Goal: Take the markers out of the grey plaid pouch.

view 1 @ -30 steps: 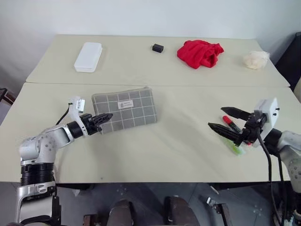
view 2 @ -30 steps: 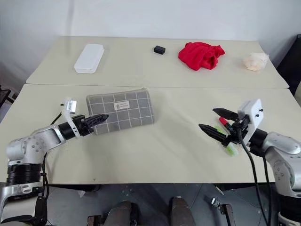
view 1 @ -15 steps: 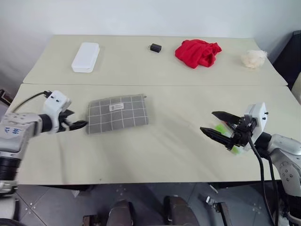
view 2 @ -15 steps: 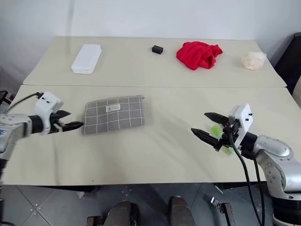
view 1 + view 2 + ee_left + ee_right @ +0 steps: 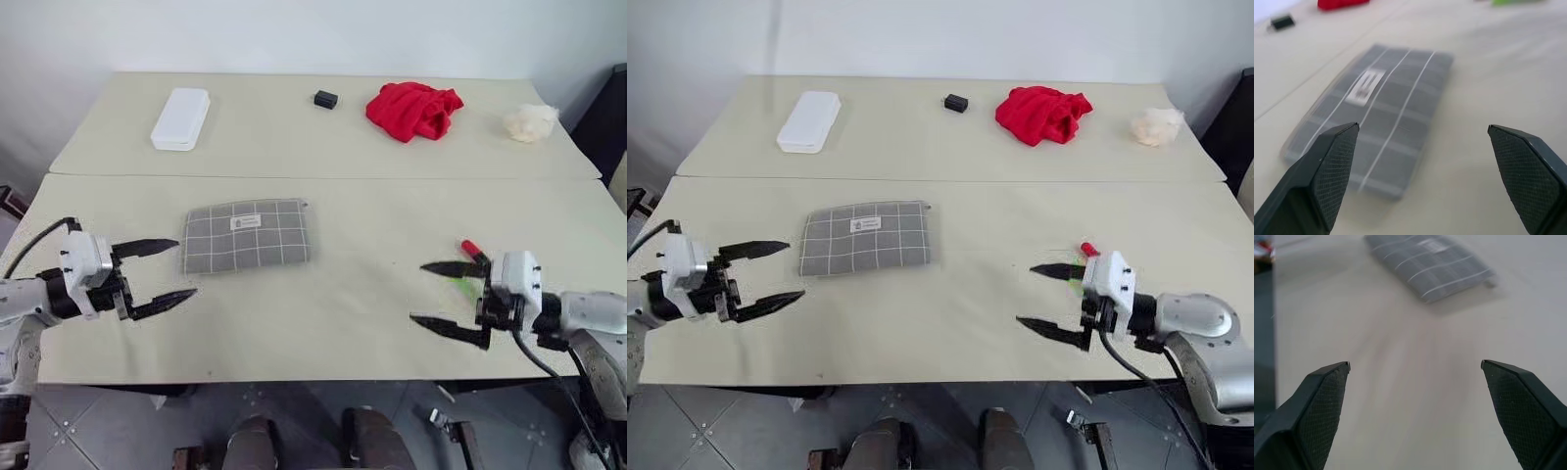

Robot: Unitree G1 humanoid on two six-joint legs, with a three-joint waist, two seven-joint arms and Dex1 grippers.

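Flat rectangular grey plaid fabric pouch (image 5: 246, 235) with white grid lines and small white label: lies flat on the beige tabletop (image 5: 343, 323), just ahead of and to the inner side of the left end effector (image 5: 162, 272), apart from it. A second ago the left fingers were closed on its near corner; now the pouch is released and lies squarer to the tabletop edge.

Left end effector: two black fingers spread wide, empty, drawn back from the pouch toward the tabletop's near left edge.

Right end effector (image 5: 446, 298): fingers wide apart, empty, as a second ago; now lower and nearer the front edge.

Slim marker with red cap (image 5: 472, 251) and dark body: on the tabletop just behind the right end effector's upper finger, partly hidden by it.

Light green marker (image 5: 465, 287): a sliver shows between the right fingers, close to the white wrist housing.

White hard rectangular case (image 5: 181, 105), small black block (image 5: 326, 99), crumpled red cloth (image 5: 415, 109), cream fluffy ball (image 5: 530, 122): on the far tabletop, well beyond both end effectors, unmoved.
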